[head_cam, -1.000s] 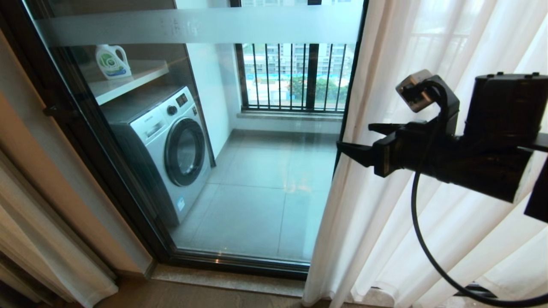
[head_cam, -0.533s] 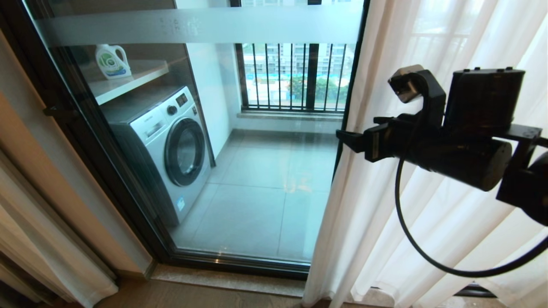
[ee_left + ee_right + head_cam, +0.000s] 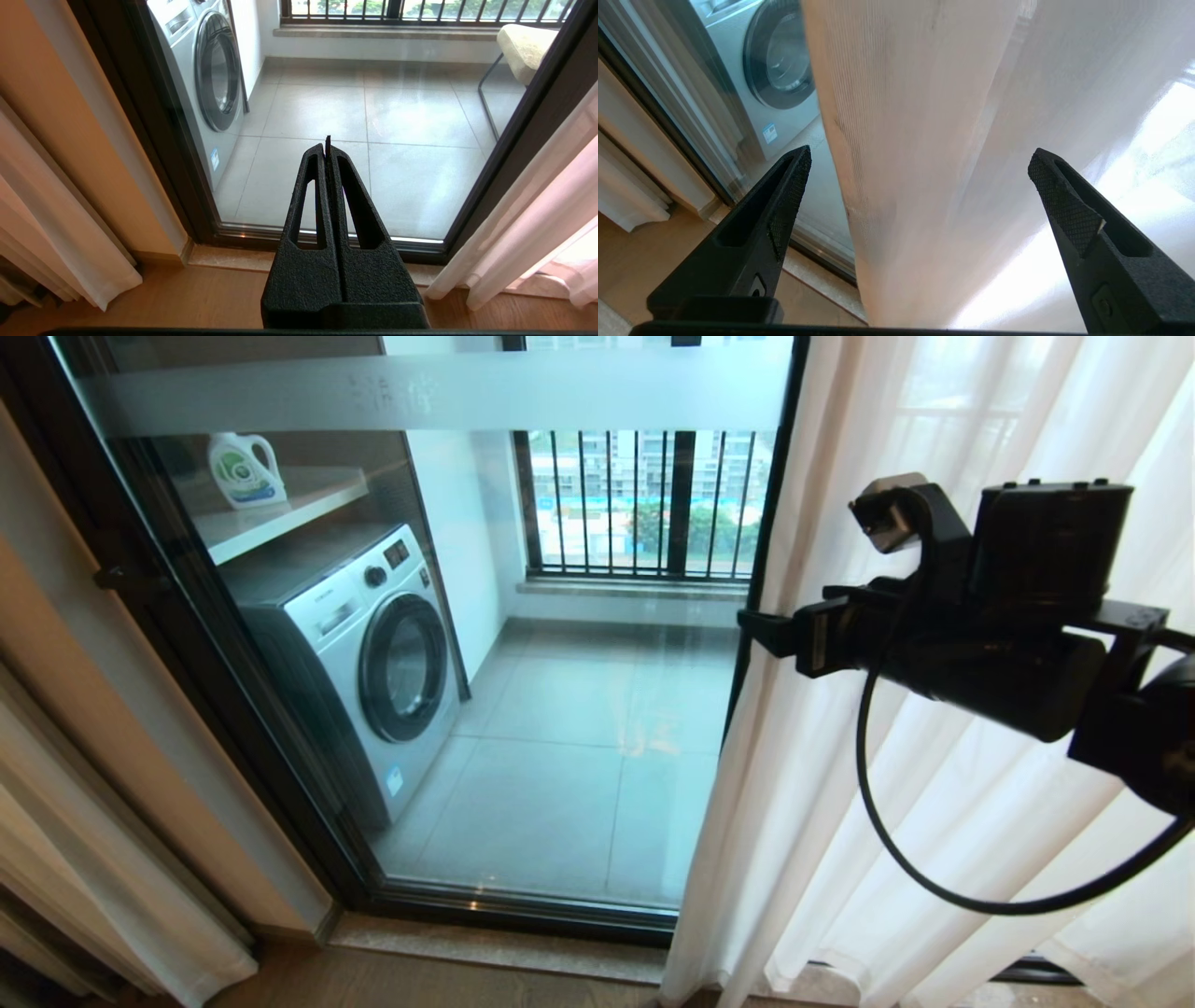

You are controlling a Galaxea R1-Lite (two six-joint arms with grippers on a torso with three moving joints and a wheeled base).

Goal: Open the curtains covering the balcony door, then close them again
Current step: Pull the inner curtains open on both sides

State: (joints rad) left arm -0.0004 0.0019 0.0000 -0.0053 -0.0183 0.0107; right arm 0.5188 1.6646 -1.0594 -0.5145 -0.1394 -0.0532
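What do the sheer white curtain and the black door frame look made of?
Sheer white curtain: thin, likely synthetic voile, matte; daylight passes through and a fine weave shows. Slim black door frame: probably painted metal, smooth satin finish; uncertain.

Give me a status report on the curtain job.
Right tool open, straddling the sheer curtain's leading edge. Left tool shut, parked low. Balcony door glass uncovered left of the curtain. Nothing obstructing.

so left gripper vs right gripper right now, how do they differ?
The left gripper has its fingers pressed shut on nothing; the right gripper has its fingers spread wide. The left gripper points at the bare glass of the balcony door, away from any fabric; the right gripper straddles the edge fold of the sheer curtain, not clamped on it. Both share the same black textured fingers.
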